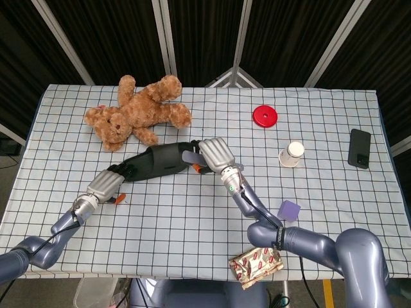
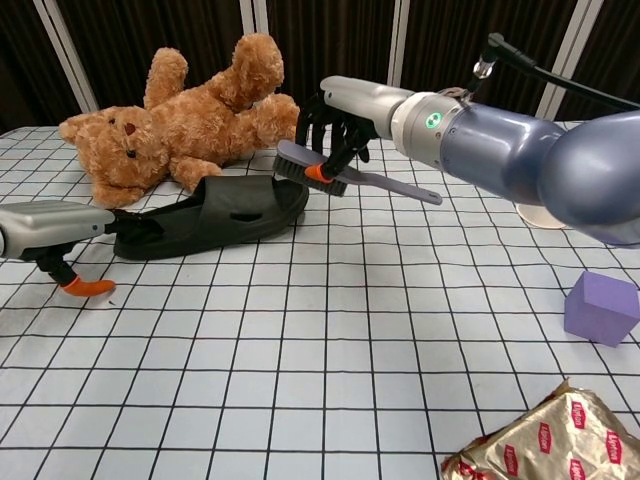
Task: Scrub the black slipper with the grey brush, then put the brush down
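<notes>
My right robot hand (image 2: 335, 120) grips the grey brush (image 2: 345, 176) at the toe of the black slipper (image 2: 215, 212), arm reaching left, while my left robot hand (image 1: 106, 185) holds the slipper's heel on the surface (image 1: 192, 218).

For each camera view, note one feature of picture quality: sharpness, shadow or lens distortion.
Head view: even overhead light, crisp grid on the table, only faint shadow under the teddy bear. Chest view: the near right arm looms large; the brush and slipper stay sharp.
</notes>
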{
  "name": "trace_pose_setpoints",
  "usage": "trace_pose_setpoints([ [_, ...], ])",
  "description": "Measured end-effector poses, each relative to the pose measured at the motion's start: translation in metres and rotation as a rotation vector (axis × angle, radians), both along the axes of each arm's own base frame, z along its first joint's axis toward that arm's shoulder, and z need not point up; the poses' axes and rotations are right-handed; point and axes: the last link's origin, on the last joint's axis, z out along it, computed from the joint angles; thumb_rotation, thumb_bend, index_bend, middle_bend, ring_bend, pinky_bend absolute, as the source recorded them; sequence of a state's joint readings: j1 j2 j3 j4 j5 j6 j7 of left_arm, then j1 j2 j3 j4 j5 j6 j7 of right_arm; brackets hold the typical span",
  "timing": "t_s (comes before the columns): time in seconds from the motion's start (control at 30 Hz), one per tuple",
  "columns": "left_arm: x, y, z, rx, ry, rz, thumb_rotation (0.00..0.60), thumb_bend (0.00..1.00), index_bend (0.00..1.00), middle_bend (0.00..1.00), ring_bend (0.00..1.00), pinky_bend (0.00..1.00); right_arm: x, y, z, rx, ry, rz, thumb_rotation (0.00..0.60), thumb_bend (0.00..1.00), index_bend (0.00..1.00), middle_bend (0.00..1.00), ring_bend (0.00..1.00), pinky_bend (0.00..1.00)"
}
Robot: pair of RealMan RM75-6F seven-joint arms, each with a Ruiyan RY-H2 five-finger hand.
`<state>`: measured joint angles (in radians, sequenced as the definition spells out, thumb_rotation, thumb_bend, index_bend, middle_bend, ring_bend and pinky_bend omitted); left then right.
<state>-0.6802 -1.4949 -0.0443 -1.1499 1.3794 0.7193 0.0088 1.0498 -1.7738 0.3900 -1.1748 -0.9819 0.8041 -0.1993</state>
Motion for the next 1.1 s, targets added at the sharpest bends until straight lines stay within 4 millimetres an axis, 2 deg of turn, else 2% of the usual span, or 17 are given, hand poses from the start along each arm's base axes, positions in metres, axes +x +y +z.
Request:
trace_pose_setpoints([
  [0.27,0.001,0.002,-0.005,-0.015,-0.001,-0.009,0.564,0.57,0.05,0.04,0.03,0.11,0.018,0.011,-0.014,0.021,-0.088,0.012,0.600,0.60,0.77,0.63,0.58,0.66],
  [0.57,0.002,0.001,-0.007,-0.026,-0.003,-0.015,0.563,0.57,0.05,0.04,0.03,0.11,0.037,0.025,-0.035,0.031,-0.112,0.047,0.600,0.61,0.77,0.63,0.58,0.66],
  [0.77,0.000,-0.001,-0.005,-0.026,-0.008,-0.008,0.562,0.57,0.05,0.04,0.03,0.11,0.038,0.020,-0.049,0.023,-0.095,0.039,0.600,0.61,0.77,0.63,0.59,0.66],
  [1.1,0.000,-0.004,0.000,-0.024,-0.014,-0.012,0.562,0.57,0.05,0.04,0.03,0.11,0.030,0.009,-0.065,-0.028,-0.060,0.041,0.600,0.61,0.77,0.63,0.59,0.66],
])
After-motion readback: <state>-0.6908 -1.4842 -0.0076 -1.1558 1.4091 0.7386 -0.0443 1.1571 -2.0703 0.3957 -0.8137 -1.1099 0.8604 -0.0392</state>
